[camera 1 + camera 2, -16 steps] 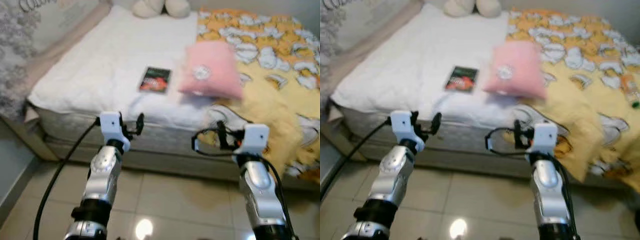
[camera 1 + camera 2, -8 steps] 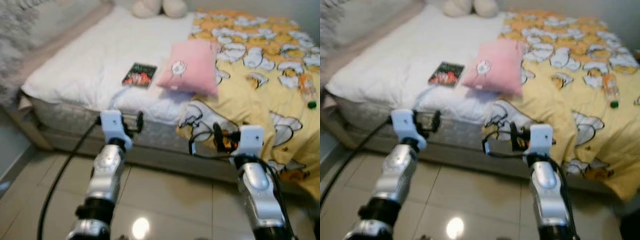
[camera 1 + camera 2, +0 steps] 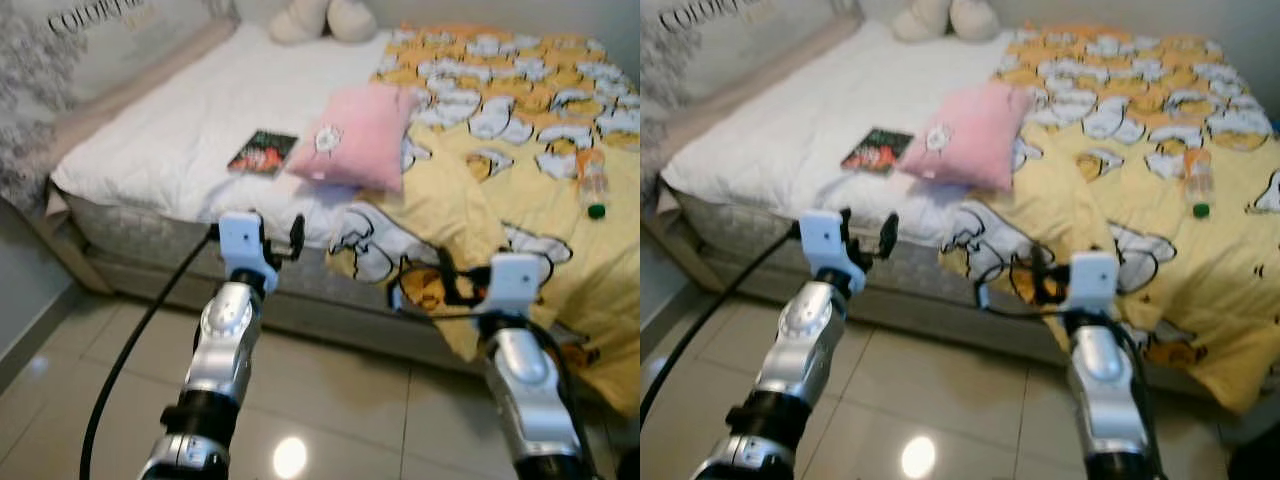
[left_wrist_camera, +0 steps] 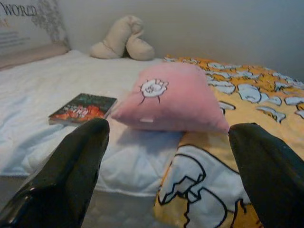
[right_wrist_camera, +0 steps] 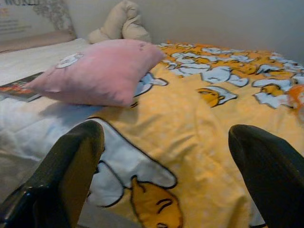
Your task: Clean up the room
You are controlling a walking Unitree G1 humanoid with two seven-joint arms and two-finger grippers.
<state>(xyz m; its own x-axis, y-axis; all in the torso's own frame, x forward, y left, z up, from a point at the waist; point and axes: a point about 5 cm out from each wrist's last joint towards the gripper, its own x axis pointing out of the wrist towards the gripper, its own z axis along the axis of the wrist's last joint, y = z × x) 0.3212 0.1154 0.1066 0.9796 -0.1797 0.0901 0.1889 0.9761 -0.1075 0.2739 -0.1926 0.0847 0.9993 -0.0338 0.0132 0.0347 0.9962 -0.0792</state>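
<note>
A bed point(image 3: 160, 140) with a white sheet lies ahead. On it rest a book point(image 3: 262, 153) with a dark cover, a pink pillow point(image 3: 358, 137) and a rumpled yellow patterned blanket point(image 3: 500, 190). A plastic bottle point(image 3: 592, 183) with a green cap lies on the blanket at the right. My left gripper point(image 3: 280, 238) is open, held up before the bed's near edge, short of the book and pillow. My right gripper point(image 3: 420, 283) is open too, level with the blanket's hanging edge. Both wrist views look across the bed at the pillow point(image 4: 171, 97) between open fingers point(image 5: 71, 166).
A beige plush toy point(image 3: 320, 18) sits at the bed's far end. A wall panel with lettering point(image 3: 90, 40) runs along the left side. Pale glossy floor tiles point(image 3: 350, 400) lie between me and the bed. A black cable point(image 3: 130, 350) trails from my left arm.
The camera has swung right and a little closer, so the bed slid left in view and the bottle came in. Both grippers stay open and raised.
</note>
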